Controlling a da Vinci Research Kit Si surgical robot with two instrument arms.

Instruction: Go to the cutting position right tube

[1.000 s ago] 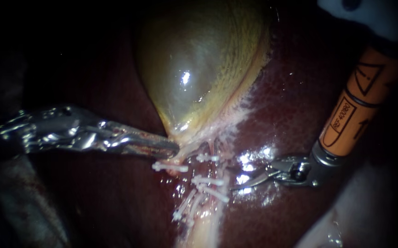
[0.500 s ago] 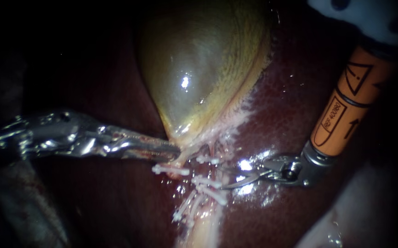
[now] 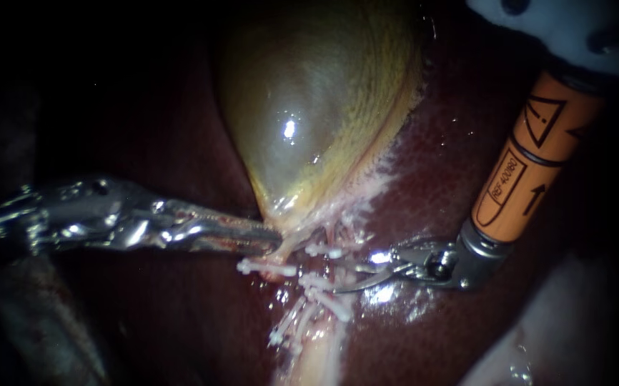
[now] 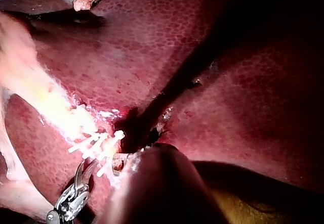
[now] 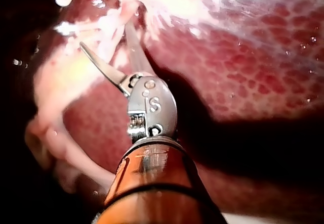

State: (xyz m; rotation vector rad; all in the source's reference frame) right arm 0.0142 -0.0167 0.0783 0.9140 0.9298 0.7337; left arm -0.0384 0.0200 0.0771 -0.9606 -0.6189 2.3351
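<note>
Blades of the right instrument [image 3: 349, 279] stand apart with a clear gap and nothing gripped, tips just beside the white clips [image 3: 324, 282] on the right tube [image 3: 322, 266] under the gallbladder [image 3: 309, 121]. The left instrument [image 3: 266, 237] has its jaws clamped on the gallbladder neck. Approach looks nearly done; what's left is getting the open blades round the tube between clips, which they don't seem to straddle yet.

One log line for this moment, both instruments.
left instrument: shut on gallbladder neck | right instrument: open, blades at clips | cut: not yet
</note>
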